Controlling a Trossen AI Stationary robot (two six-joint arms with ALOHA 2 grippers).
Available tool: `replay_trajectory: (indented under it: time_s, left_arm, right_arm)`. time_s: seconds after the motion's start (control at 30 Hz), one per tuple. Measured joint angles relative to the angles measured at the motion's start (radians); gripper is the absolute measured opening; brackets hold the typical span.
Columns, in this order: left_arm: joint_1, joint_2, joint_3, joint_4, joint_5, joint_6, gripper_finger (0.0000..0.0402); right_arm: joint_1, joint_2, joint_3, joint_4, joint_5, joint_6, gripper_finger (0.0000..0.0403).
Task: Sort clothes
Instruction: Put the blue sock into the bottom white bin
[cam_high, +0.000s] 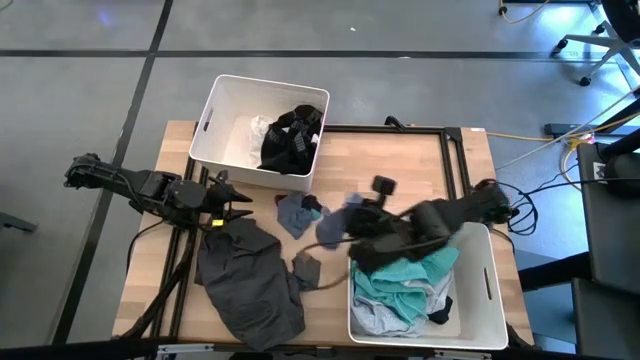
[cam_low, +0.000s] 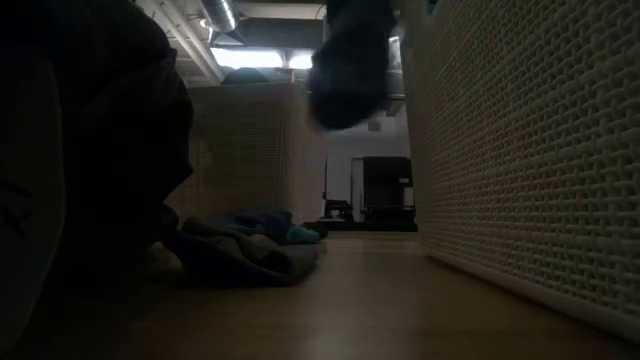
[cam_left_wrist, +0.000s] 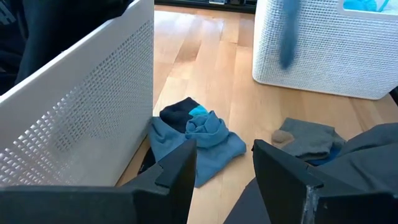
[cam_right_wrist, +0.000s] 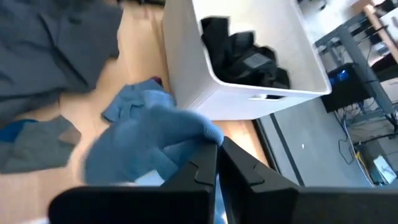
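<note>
My right gripper (cam_high: 357, 228) hangs above the table's middle, beside the near right bin (cam_high: 495, 300), shut on a pale grey-blue garment (cam_high: 333, 226). In the low view this garment (cam_low: 350, 70) shows dark, well above the wood. At the table's left my left gripper (cam_high: 240, 205) waits open and holds nothing. On the table lie a blue and teal bundle (cam_left_wrist: 199, 140), a small grey sock (cam_left_wrist: 305, 138) and a large dark grey garment (cam_high: 245, 275). The far bin (cam_high: 215, 110) holds black clothes (cam_high: 290, 140). My right gripper pinches a bunched upper part of the pale grey-blue garment (cam_right_wrist: 199, 134) between its two fingers. The fingers slant down toward the table's left. The cloth hangs slack below them, lifted clear of the table; one layer or several, I cannot tell.
Teal and pale clothes (cam_high: 410, 280) fill the near right bin. The far bin's white perforated wall (cam_left_wrist: 81, 124) stands close beside my left gripper. Bare wood (cam_high: 400, 165) lies between the two bins. A dark frame rail (cam_high: 455, 160) runs along the table's right side.
</note>
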Motion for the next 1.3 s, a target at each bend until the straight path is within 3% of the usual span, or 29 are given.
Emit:
replay_trajectory:
  time_s: [0.3,0.63,0.87,1.03,1.3]
  left_arm:
    - [0.0,0.0,0.0,0.0,-0.004,0.003,0.0147]
    - [0.0,0.0,0.0,0.0,-0.005,0.003,0.0147]
    - [0.0,0.0,0.0,0.0,-0.005,0.004,0.0147]
    - [0.0,0.0,0.0,0.0,-0.005,0.004,0.0147]
    - [0.0,0.0,0.0,0.0,-0.014,0.007,0.0147]
  right_arm:
    - [0.166,-0.154,0.0,-0.015,0.094,0.097,0.0012]
    - [0.354,-0.223,0.0,-0.014,0.089,0.188,0.0012]
    - [0.439,-0.225,-0.016,-0.013,0.015,0.315,0.0012]
    - [0.475,-0.252,-0.135,-0.014,-0.037,0.453,0.0012]
    - [0.473,-0.364,-0.475,-0.015,-0.081,0.657,0.0012]
